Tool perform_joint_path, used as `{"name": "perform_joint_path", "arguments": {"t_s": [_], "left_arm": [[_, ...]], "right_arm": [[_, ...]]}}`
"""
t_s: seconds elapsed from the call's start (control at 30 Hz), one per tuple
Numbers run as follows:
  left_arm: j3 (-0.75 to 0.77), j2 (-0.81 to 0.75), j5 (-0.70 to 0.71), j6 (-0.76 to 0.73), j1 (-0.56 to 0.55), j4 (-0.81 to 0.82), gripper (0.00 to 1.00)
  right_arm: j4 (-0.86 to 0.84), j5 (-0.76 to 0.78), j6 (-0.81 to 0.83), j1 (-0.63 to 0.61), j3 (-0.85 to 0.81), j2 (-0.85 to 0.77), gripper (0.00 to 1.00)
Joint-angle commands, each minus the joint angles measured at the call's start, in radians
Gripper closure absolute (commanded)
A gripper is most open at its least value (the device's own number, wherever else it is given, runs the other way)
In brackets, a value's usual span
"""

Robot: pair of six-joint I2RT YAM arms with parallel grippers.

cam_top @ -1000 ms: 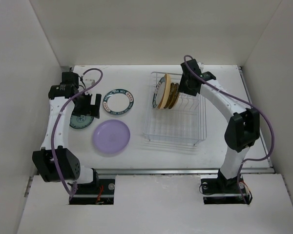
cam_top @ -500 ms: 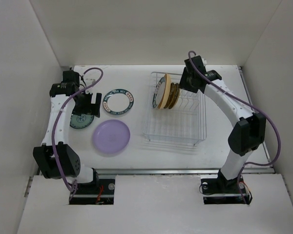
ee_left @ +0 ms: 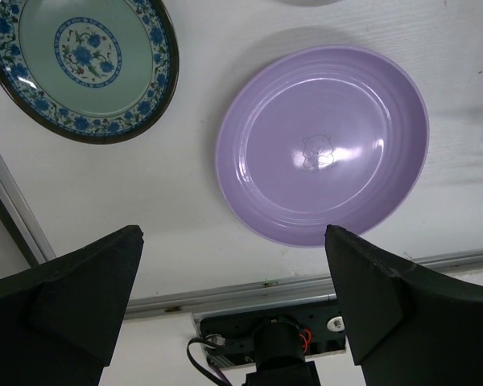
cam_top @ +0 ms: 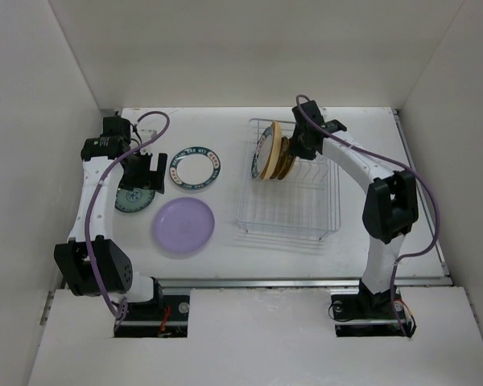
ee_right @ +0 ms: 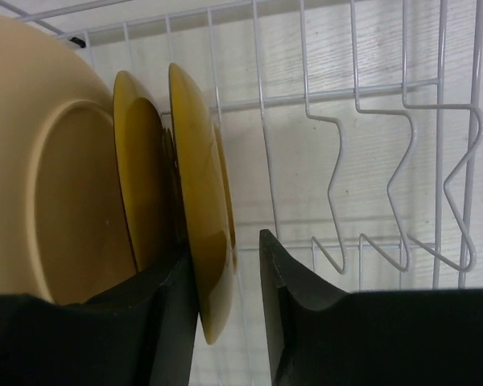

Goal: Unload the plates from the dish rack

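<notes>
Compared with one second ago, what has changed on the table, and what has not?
The right gripper shifted slightly left over the white wire dish rack; its open jaws now straddle the rim of the round mustard plate standing there. The left gripper, the round lavender plate, the blue-rimmed white plate and the teal patterned plate stayed put.

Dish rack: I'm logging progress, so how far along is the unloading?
Done: the lavender plate, blue-rimmed plate and teal plate lie on the table. In hand: the right gripper straddles a mustard plate in the dish rack, jaws not yet closed. Remaining: that one plus at least the second mustard plate and pale yellow plate.
</notes>
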State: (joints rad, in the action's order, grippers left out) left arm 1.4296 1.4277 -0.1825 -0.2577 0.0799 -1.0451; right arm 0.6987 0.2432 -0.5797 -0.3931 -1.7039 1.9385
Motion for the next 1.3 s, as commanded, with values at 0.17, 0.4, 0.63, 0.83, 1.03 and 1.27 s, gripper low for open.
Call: {"name": "perform_joint_path", "arguments": {"t_s": [0.17, 0.4, 0.63, 0.83, 1.03, 1.27], "left_arm": [[0.025, -0.038, 0.009, -0.006, 0.0, -0.023, 0.05], [0.092, -0.047, 0.0, -0.017, 0.0, -0.052, 0.03], [0.155, -0.045, -0.052, -0.026, 0.0, -0.082, 0.03], [0.147, -0.085, -0.165, -0.054, 0.0, -0.098, 0.03], [0.183, -0.023, -0.73, -0.139, 0.0, -0.179, 0.02], [0.247, 0.134, -0.879, -0.2, 0.0, -0.26, 0.01]], "right_arm": [[-0.013, 0.038, -0.025, -0.004, -0.054, -0.01, 0.9], [0.169, 0.168, -0.025, -0.013, -0.213, -0.071, 1.0], [0.372, 0.35, 0.001, -0.033, -0.353, -0.205, 1.0], [0.363, 0.38, 0.017, -0.061, -0.278, -0.438, 1.0], [0.003, -0.018, 0.05, -0.113, 0.033, -0.575, 1.0], [-0.305, -0.363, 0.014, -0.231, 0.156, -0.44, 1.0]]}}
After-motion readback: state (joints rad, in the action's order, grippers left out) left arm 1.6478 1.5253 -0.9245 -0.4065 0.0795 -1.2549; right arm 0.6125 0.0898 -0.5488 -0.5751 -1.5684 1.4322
